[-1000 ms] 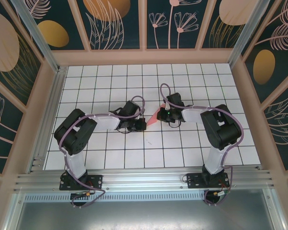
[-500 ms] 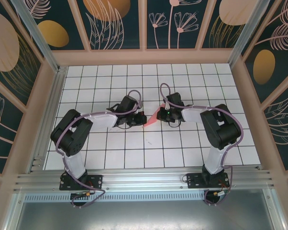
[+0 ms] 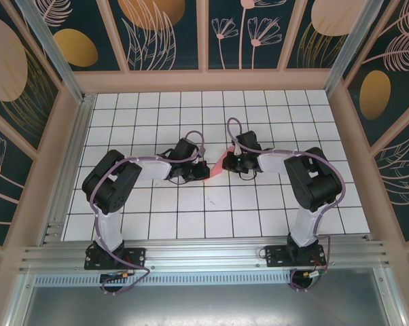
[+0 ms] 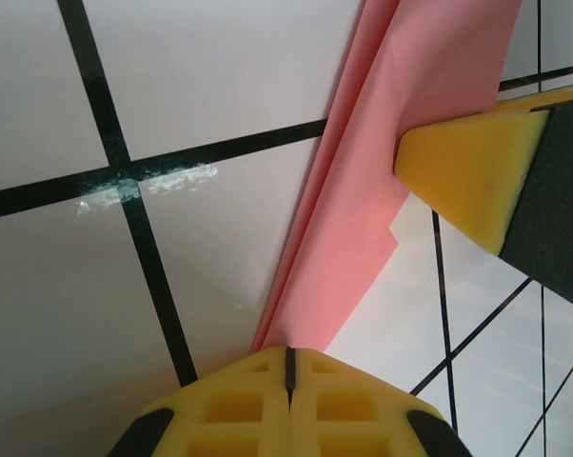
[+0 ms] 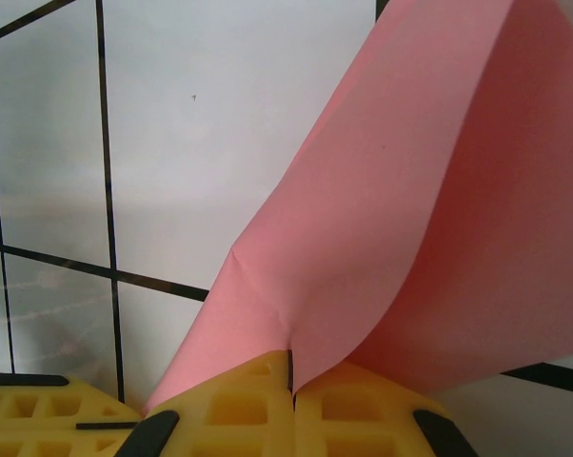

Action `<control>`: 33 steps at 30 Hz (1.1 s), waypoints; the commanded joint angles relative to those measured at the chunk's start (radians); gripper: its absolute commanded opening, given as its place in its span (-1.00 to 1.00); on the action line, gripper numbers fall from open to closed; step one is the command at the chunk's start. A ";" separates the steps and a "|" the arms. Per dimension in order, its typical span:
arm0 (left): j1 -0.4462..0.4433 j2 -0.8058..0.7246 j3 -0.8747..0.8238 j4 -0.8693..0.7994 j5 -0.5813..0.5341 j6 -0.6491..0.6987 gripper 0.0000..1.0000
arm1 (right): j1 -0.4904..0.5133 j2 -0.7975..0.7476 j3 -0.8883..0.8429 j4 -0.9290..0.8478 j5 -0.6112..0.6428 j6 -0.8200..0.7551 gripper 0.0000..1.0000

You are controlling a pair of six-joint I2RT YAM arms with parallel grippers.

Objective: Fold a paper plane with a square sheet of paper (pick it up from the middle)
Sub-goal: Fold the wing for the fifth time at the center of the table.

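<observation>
**Right end effector clamped and left one pressing on a pink sheet at mid-tabletop**

In the overhead view the pink sheet of paper [image 3: 217, 165] sits just above the centre of the frame, over the white gridded tabletop [image 3: 157, 115]. It spans the short gap between the two arms' tips. The left end effector [image 3: 202, 171] reaches in from the left. The right end effector [image 3: 227, 163] meets the sheet from the right and a little higher in the frame. The two tips are near each other, with only the paper between them.

The left wrist camera shows the left end effector [image 4: 288, 360] at the bottom edge of the frame. Its yellow pads are pressed together with the sheet [image 4: 363, 209] running beneath them. From there the paper runs up toward the upper right of the frame as a long, layered strip with a fold along its left side. At the upper right, a yellow pad [image 4: 463, 167] of the right end effector rests against the strip. A whitish scuff [image 4: 144, 183] lies on a black grid line at the left.

In the right wrist camera the right end effector [image 5: 290, 379] is likewise clenched at the bottom centre, gripping the sheet [image 5: 410, 238]. The paper fans up and to the right in two overlapping layers, the rightmost in shadow, and is lifted off the grid.
</observation>
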 commanded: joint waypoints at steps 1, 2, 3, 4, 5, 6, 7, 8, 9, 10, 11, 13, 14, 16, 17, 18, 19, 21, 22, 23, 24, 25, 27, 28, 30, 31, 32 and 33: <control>0.001 -0.030 -0.066 -0.118 -0.019 0.057 -0.92 | -0.002 0.070 -0.015 -0.093 0.054 -0.020 -1.00; 0.002 -0.037 -0.069 -0.130 -0.017 0.070 -0.92 | -0.001 0.071 -0.015 -0.092 0.053 -0.019 -1.00; 0.002 -0.044 -0.074 -0.149 -0.018 0.087 -0.92 | -0.001 0.073 -0.013 -0.093 0.053 -0.019 -1.00; 0.002 -0.051 -0.079 -0.173 -0.028 0.103 -0.92 | -0.001 0.075 -0.010 -0.095 0.053 -0.019 -1.00; 0.001 -0.059 -0.088 -0.192 -0.038 0.115 -0.92 | -0.001 0.076 -0.009 -0.097 0.053 -0.019 -1.00; 0.001 -0.070 -0.101 -0.210 -0.039 0.132 -0.92 | -0.001 0.077 -0.008 -0.096 0.055 -0.019 -1.00; 0.001 -0.081 -0.116 -0.223 -0.031 0.147 -0.92 | -0.001 0.077 -0.008 -0.099 0.056 -0.019 -1.00; 0.002 -0.095 -0.133 -0.230 -0.025 0.158 -0.93 | -0.001 0.077 -0.006 -0.099 0.054 -0.020 -1.00; 0.002 -0.107 -0.151 -0.244 -0.024 0.170 -0.93 | -0.001 0.078 -0.007 -0.099 0.053 -0.020 -1.00; 0.001 -0.122 -0.163 -0.255 -0.021 0.182 -0.93 | -0.001 0.079 -0.006 -0.100 0.054 -0.019 -1.00; 0.002 -0.135 -0.173 -0.262 -0.021 0.189 -0.93 | -0.001 0.078 -0.006 -0.098 0.052 -0.019 -1.00; 0.001 -0.173 -0.176 -0.270 -0.048 0.188 -0.93 | 0.002 0.080 -0.004 -0.096 0.049 -0.018 -1.00; 0.002 -0.189 -0.171 -0.266 -0.057 0.181 -0.93 | 0.002 0.082 -0.004 -0.097 0.049 -0.019 -1.00; 0.001 -0.231 -0.152 -0.231 -0.080 0.135 -0.91 | 0.004 0.085 0.000 -0.099 0.049 -0.021 -1.00; 0.002 -0.254 -0.150 -0.200 -0.092 0.109 -0.91 | 0.004 0.087 0.003 -0.100 0.049 -0.023 -1.00; 0.002 -0.271 -0.148 -0.161 -0.100 0.075 -0.91 | 0.003 0.087 0.004 -0.101 0.049 -0.024 -1.00; 0.002 -0.283 -0.147 -0.121 -0.113 0.043 -0.90 | 0.004 0.087 0.005 -0.103 0.049 -0.026 -1.00; 0.002 -0.298 -0.156 -0.029 -0.125 -0.017 -0.89 | 0.004 0.089 0.006 -0.104 0.049 -0.027 -1.00; 0.002 -0.297 -0.164 0.026 -0.126 -0.049 -0.87 | 0.004 0.088 0.007 -0.105 0.049 -0.028 -1.00; 0.002 -0.291 -0.170 0.072 -0.118 -0.074 -0.86 | 0.004 0.089 0.007 -0.106 0.048 -0.029 -1.00; 0.000 -0.278 -0.170 0.108 -0.106 -0.091 -0.84 | 0.004 0.090 0.007 -0.107 0.048 -0.029 -1.00; 0.000 -0.263 -0.166 0.134 -0.101 -0.108 -0.82 | 0.004 0.087 0.006 -0.107 0.049 -0.029 -1.00; -0.004 -0.226 -0.153 0.164 -0.083 -0.128 -0.82 | 0.005 0.086 0.006 -0.108 0.049 -0.029 -1.00; -0.008 -0.220 -0.146 0.180 -0.081 -0.138 -0.82 | 0.005 0.085 0.007 -0.108 0.047 -0.029 -1.00; -0.015 -0.162 -0.130 0.197 -0.070 -0.150 -0.83 | 0.005 0.085 0.007 -0.109 0.046 -0.029 -1.00; -0.019 -0.142 -0.121 0.204 -0.068 -0.157 -0.83 | 0.005 0.085 0.007 -0.110 0.045 -0.029 -1.00; -0.022 -0.128 -0.115 0.208 -0.067 -0.157 -0.85 | 0.006 0.084 0.007 -0.109 0.046 -0.029 -1.00; -0.023 -0.114 -0.105 0.206 -0.067 -0.154 -0.85 | 0.005 0.084 0.006 -0.109 0.045 -0.028 -1.00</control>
